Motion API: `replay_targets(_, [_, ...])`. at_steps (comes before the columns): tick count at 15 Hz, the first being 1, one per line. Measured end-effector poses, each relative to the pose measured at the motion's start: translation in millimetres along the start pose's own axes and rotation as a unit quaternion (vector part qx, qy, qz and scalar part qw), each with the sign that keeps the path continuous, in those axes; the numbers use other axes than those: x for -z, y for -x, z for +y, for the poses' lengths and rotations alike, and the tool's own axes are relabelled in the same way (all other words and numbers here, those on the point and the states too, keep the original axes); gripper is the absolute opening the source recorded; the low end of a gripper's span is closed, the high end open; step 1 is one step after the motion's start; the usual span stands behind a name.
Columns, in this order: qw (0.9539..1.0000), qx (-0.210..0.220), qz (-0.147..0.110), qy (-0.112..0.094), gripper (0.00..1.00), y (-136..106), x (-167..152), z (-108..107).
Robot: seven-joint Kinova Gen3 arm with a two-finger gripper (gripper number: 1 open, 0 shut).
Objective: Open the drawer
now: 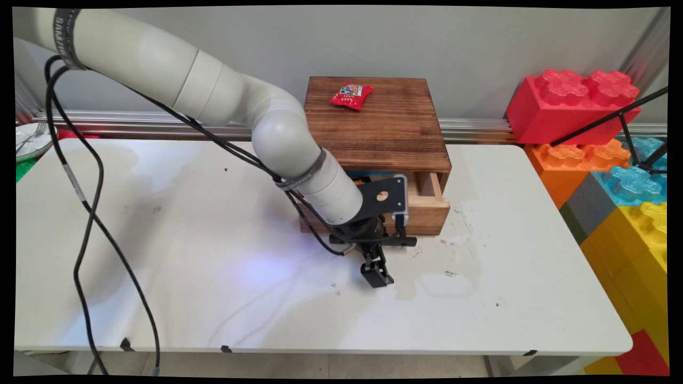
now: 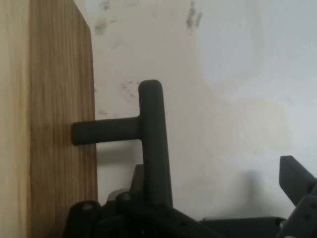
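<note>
Lower centre of the frame: black two-finger claw [image 1: 378, 272] with fingers spread apart, beside the black T-shaped handle [image 2: 148, 134] of the partly open wooden drawer [image 1: 427, 205]. Upper centre: red snack packet [image 1: 351, 96] atop the dark wooden box [image 1: 379, 133] on the white desk [image 1: 160, 266].

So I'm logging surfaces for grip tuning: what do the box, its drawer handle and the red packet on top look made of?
Box: stained wood with a matte finish; its grain lines show clearly. Drawer handle: smooth, dull black, probably painted metal or plastic; the look leaves it open. Red packet: glossy printed plastic film, crinkled and catching light.
</note>
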Motion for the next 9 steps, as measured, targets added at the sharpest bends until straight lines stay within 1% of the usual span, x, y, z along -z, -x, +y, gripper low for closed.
replay_targets(9, [1.0, 0.002, -0.006, 0.007, 1.0, -5.0, -2.0, 32.2])
